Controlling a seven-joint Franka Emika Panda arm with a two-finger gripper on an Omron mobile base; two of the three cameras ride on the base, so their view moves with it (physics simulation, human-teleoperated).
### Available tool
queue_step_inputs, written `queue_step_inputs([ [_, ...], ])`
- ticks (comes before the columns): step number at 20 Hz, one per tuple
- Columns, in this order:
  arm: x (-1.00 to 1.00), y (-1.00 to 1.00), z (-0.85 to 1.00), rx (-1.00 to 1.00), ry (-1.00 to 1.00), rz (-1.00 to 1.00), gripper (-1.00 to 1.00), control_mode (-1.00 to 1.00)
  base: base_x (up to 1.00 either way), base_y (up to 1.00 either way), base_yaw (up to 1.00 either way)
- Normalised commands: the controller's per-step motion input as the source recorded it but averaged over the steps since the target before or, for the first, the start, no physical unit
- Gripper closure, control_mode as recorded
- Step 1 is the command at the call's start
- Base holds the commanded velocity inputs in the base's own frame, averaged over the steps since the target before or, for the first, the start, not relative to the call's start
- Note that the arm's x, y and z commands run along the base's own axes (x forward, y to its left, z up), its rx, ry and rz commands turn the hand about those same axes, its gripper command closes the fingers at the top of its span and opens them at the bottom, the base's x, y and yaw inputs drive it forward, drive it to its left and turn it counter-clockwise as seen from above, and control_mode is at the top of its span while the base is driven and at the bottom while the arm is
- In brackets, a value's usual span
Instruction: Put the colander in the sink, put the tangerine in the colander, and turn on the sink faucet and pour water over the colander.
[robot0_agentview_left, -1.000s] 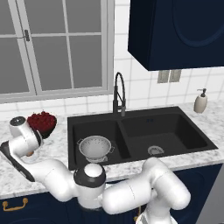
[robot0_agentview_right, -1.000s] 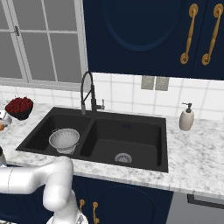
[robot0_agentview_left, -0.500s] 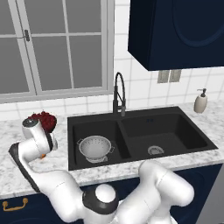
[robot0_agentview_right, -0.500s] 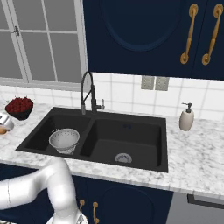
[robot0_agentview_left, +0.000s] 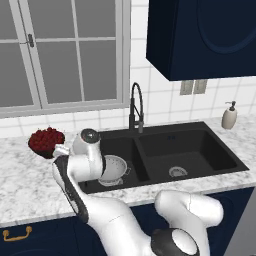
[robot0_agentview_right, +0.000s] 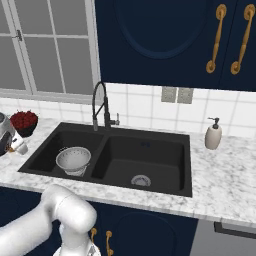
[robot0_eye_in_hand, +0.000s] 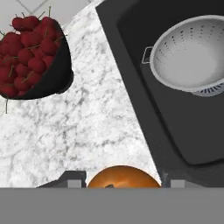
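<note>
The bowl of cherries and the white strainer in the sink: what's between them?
In the hand view, only bare marble counter and the sink's black rim separate the berry bowl from the colander.

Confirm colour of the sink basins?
Matte black double-basin sink; clearest in the right base view.

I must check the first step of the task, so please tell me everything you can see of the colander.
The white-grey round perforated metal colander stands upright in the left basin of the matte black double sink. Rows of small holes run around its wall, a small loop handle juts from its rim, and a ringed foot shows underneath in the hand view. Its inside is empty, and it rests on the basin floor.
</note>
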Motion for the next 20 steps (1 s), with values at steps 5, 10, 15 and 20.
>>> queue_step_inputs([
  [5, -0.2, -1.0, 0.63, 0.13, 0.19, -0.41, 1.0, -1.0, 0.0, 0.0, 0.0],
  [10, 0.06, -0.69, -0.02, 0.0, 0.02, -0.35, 1.0, -1.0, 0.0, 0.0, 0.0],
  [15, 0.34, -0.55, -0.14, 0.05, 0.02, -0.14, 1.0, -1.0, 0.0, 0.0, 0.0],
  [20, 0.26, -0.87, -0.27, 0.06, 0.07, 0.0, 1.0, -1.0, 0.0, 0.0, 0.0],
])
